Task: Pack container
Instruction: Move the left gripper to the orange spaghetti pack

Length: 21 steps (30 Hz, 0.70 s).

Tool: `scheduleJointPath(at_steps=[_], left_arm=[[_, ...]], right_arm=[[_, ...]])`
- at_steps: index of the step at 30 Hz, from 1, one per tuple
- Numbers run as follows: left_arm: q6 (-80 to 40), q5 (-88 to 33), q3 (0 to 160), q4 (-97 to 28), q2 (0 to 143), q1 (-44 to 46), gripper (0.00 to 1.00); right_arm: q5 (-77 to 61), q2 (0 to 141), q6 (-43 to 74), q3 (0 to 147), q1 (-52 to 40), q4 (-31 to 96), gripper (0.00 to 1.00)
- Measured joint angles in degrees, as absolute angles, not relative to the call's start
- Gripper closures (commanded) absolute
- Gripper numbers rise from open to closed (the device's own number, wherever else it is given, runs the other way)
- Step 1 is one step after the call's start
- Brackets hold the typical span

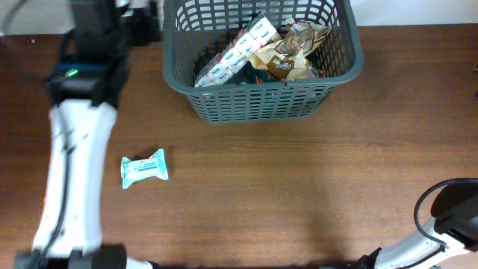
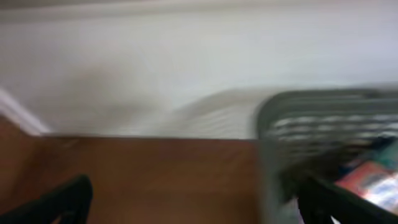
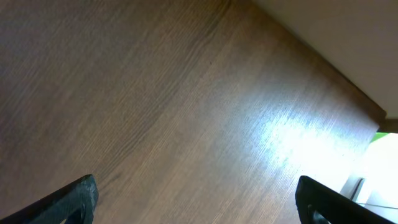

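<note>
One left tool [image 2: 196, 204] gaping, beside container [image 1: 261, 103]

A dark grey basket [image 1: 254, 101] stands at the far edge of the brown wooden table [image 1: 299, 187]. Inside it lie white-and-blue packs [image 1: 235, 56] on the left and crumpled brown packets [image 1: 287, 56] on the right. A teal packet [image 1: 144, 169] lies flat on the table, well apart from the basket, near the white left arm [image 1: 75, 172], which reaches toward the far left corner. The right arm [image 1: 448, 217] sits in the near right corner.
</note>
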State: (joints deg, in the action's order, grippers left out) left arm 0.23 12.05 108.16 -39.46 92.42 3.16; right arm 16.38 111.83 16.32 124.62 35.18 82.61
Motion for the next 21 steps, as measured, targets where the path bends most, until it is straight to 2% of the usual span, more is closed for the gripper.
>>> scheduleJointPath(at_steps=[10, 21], left_arm=[[0.36, 17.10, 109.65, -59.13, 80.12, -8.91, 0.01], [0.40, 17.47, 109.62, -76.73, 85.86, -21.02, 0.01]], right_arm=[[16.38, 111.83, 16.34, 124.64, 35.18, 82.59, 0.01], [16.38, 111.83, 16.29, 124.64, 35.18, 82.59, 0.01]])
